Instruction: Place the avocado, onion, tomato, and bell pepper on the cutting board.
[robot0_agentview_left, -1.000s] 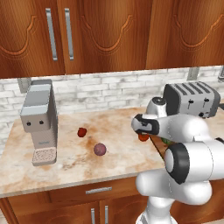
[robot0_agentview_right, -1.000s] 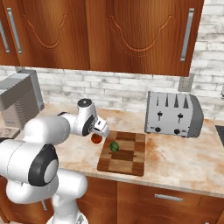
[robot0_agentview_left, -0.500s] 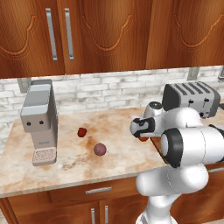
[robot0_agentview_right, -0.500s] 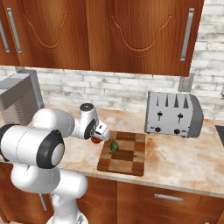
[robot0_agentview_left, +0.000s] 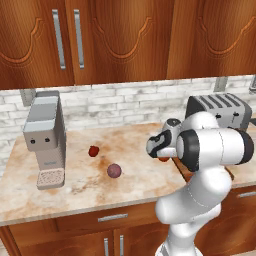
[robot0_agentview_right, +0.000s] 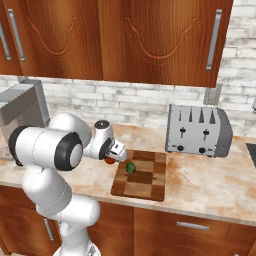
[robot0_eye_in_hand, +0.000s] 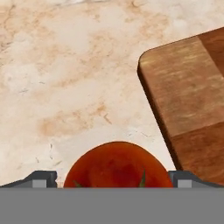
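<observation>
Tomato (robot0_eye_in_hand: 117, 165) step in hand: gripper (robot0_eye_in_hand: 111, 179) spread wide w/ tomato between jaws, grip uncertain. Avocado (robot0_agentview_right: 130, 168) on cutting board (robot0_agentview_right: 145, 180). Next: carry tomato over board edge.

The cutting board (robot0_eye_in_hand: 188, 100), just beside the gripper (robot0_eye_in_hand: 113, 179), looked like matt striped wood with visible grain. The tomato (robot0_eye_in_hand: 117, 165) between the fingertips had a smooth, slightly glossy skin. The counter (robot0_eye_in_hand: 65, 78) beneath the gripper was polished, mottled beige stone. Beyond the board, the toaster (robot0_agentview_right: 198, 130) looked like brushed metal.
</observation>
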